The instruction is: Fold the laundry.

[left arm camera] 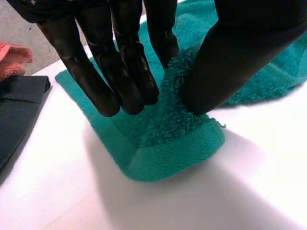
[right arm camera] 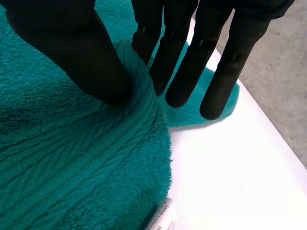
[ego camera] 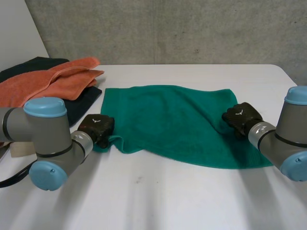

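A green towel point(ego camera: 168, 120) lies spread flat on the white table point(ego camera: 192, 196). My left hand point(ego camera: 97, 127) is at its near left corner, which is folded over. In the left wrist view the fingers point(left arm camera: 124, 67) and thumb pinch a raised ridge of the towel point(left arm camera: 172, 143) between them. My right hand point(ego camera: 241, 117) rests on the towel's right edge. There the thumb point(right arm camera: 86, 57) presses a fold of the towel point(right arm camera: 72, 163) against the straight fingers.
An orange towel point(ego camera: 48, 81) lies on dark cloths point(ego camera: 81, 103) at the back left, close beside the green towel. The dark cloth point(left arm camera: 19, 110) is also beside my left hand. The table's back edge, with grey beyond, runs behind the green towel.
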You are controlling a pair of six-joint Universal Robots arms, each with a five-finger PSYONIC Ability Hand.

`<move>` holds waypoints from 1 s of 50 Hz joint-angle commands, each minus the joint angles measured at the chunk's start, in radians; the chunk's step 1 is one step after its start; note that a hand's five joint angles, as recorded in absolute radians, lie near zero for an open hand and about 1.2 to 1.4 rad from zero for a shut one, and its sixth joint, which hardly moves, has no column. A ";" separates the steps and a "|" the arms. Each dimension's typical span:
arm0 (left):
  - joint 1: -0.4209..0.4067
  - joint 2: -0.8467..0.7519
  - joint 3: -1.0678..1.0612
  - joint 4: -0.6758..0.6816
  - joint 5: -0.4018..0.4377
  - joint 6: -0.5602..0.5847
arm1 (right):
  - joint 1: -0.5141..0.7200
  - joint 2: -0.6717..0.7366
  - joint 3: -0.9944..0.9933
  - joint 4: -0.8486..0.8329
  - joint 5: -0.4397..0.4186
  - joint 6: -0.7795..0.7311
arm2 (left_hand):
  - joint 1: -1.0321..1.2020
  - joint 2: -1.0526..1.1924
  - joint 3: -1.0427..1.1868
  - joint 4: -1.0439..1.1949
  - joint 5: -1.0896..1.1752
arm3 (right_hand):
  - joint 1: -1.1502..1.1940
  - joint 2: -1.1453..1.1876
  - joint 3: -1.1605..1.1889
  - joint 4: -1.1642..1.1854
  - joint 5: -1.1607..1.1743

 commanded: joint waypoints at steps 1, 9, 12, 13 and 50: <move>-0.001 0.094 -0.032 -0.008 -0.024 0.029 | -0.004 -0.062 0.010 0.060 0.017 0.042 | 0.232 0.200 0.208 0.204 0.234 | 0.272 0.214 0.206 0.198 0.241; -0.010 0.353 -0.196 0.002 0.010 0.022 | -0.044 -0.135 -0.086 0.131 0.017 0.117 | 0.232 0.200 0.208 0.204 0.234 | 0.272 0.214 0.206 0.198 0.241; -0.013 0.447 -0.245 0.016 0.021 0.027 | -0.045 -0.057 -0.206 0.132 0.016 0.126 | 0.232 0.200 0.208 0.204 0.234 | 0.272 0.214 0.206 0.198 0.241; -0.013 0.465 -0.255 0.019 0.022 0.027 | -0.044 -0.030 -0.240 0.135 0.016 0.125 | 0.232 0.200 0.208 0.204 0.234 | 0.272 0.214 0.206 0.198 0.241; -0.173 0.628 0.006 -0.155 -0.019 -0.102 | -0.070 -0.312 0.218 0.271 0.002 0.519 | 0.232 0.200 0.208 0.204 0.234 | -0.950 -1.008 -1.015 -1.023 -0.980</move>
